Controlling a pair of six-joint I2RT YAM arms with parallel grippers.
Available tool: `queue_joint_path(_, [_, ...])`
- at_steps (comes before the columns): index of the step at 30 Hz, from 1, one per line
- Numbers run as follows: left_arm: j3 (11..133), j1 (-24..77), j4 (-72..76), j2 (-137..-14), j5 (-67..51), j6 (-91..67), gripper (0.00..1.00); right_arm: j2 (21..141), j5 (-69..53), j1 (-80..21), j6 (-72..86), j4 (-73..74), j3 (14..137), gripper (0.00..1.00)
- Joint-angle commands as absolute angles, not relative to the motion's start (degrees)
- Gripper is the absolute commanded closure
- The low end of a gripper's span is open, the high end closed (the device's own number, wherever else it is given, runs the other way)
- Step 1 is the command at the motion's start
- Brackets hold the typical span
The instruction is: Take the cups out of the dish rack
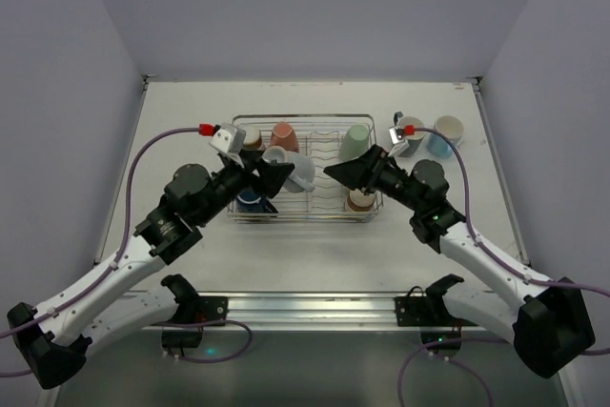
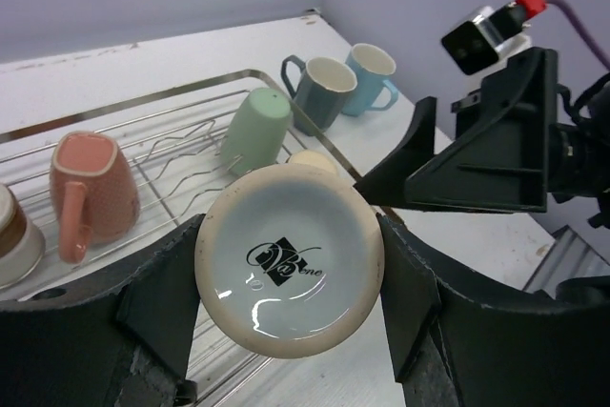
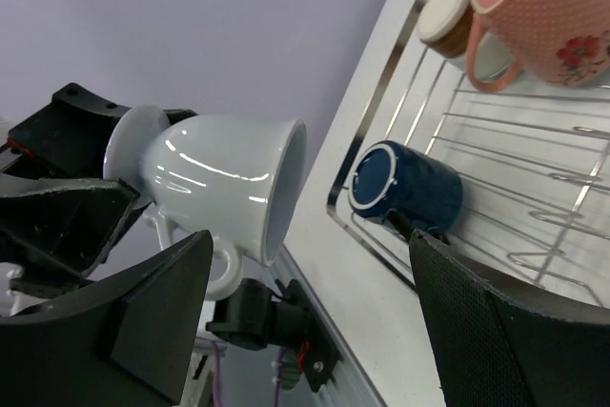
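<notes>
My left gripper (image 1: 284,174) is shut on a grey-white cup (image 1: 297,171), gripping its base (image 2: 289,259) and holding it on its side above the dish rack (image 1: 305,120). My right gripper (image 1: 332,171) stands open, its fingertips pointing at the cup's mouth (image 3: 286,188) and apart from it. In the rack are a pink cup (image 1: 283,134), a mint green one (image 1: 356,141), a brown-and-cream one (image 1: 252,141), a navy one (image 1: 250,200) standing upside down, and a cream one (image 1: 360,199).
A dark grey-blue mug (image 1: 411,134) and a light blue mug (image 1: 445,134) stand upright on the white table right of the rack. Grey walls close in the table at the back and both sides. The rack's divider prongs (image 1: 324,154) lie below the two grippers.
</notes>
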State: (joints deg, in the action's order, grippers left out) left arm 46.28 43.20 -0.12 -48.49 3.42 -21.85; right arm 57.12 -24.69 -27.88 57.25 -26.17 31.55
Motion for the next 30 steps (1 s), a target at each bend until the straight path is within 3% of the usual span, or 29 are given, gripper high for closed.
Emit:
queue_joint_path(1, [44.1,43.3,13.0,-45.8,-2.0,-23.0,1.00,59.1,-26.3,-30.2,61.9,-32.7,33.0,0.14])
queue_joint_path(18, [38.1,43.3,25.4,-44.6,-9.4,-28.9,1.00,66.8,-30.2,-39.0,74.3,-59.8,34.5,0.32])
queue_joint_path(21, [37.4,43.3,25.1,-43.9,-9.1,-29.4,0.97,66.9,-27.3,-39.6,75.1,-63.7,33.8,0.48])
queue_joint_path(22, [37.2,43.3,24.4,-43.4,-9.1,-29.1,0.90,66.4,-26.5,-39.7,75.1,-64.3,33.6,0.64])
queue_joint_path(23, [37.1,43.3,23.9,-43.0,-8.6,-29.0,0.81,66.1,-25.8,-39.7,75.0,-64.9,32.9,0.71])
queue_joint_path(24, [37.1,43.3,23.3,-42.1,-8.3,-28.8,0.54,65.8,-24.7,-39.7,75.0,-65.6,32.4,0.78])
queue_joint_path(27, [36.5,43.3,21.1,-39.7,-5.6,-28.6,0.14,64.6,-23.0,-39.7,74.7,-65.7,30.6,1.00])
queue_joint_path(30, [36.1,43.4,19.3,-38.1,-4.0,-28.0,0.01,63.8,-23.7,-39.6,73.2,-64.9,30.2,1.00])
